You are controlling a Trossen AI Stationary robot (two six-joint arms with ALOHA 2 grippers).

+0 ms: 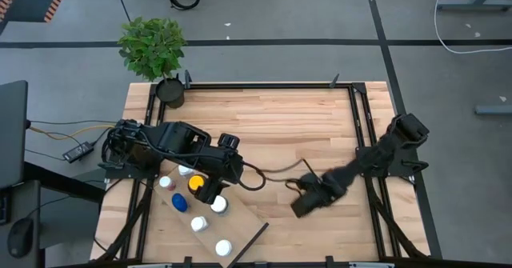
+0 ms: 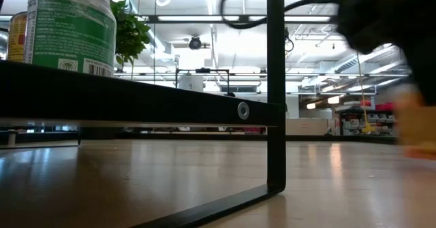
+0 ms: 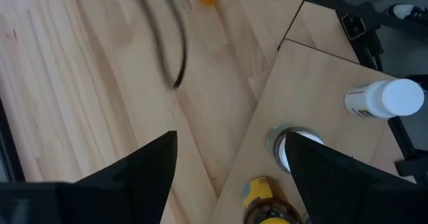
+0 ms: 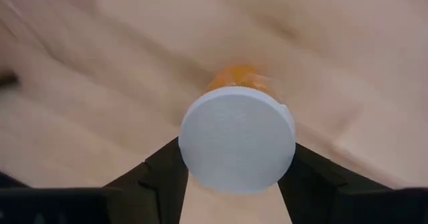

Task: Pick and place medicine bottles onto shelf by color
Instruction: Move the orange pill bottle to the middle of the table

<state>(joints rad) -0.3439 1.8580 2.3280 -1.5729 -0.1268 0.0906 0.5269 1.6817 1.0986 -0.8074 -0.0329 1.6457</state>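
Note:
The pale plywood shelf (image 1: 248, 230) lies slantwise at the table's near left, raised on a black frame (image 2: 275, 85). Several bottles stand on it: white caps (image 1: 218, 206), a blue cap (image 1: 180, 203) and a yellow-capped amber one (image 1: 195, 184) (image 3: 264, 197). A green-labelled bottle (image 2: 71, 24) shows on the shelf in the low view. My left gripper (image 1: 214, 186) (image 3: 227, 160) hovers open over the shelf, beside a white cap (image 3: 297, 147). My right gripper (image 1: 306, 200) (image 4: 234, 177), at the table's middle, is shut on an orange bottle with a white cap (image 4: 237, 138). My right gripper pinches the orange bottle between its two fingers (image 4: 164, 174), which stand on either side of it just under the white cap (image 4: 237, 138). The cap faces back toward the wrist, and the orange body (image 4: 237, 77) points away beyond the fingertips. Whether it rests on the table, I cannot tell.
A potted green plant (image 1: 154, 48) stands at the table's far left corner. A black frame (image 1: 356, 124) runs along the table's far and right edges. Cables (image 1: 272, 172) trail across the table's middle between the arms. Bare wood (image 1: 272, 124) stretches across the far half.

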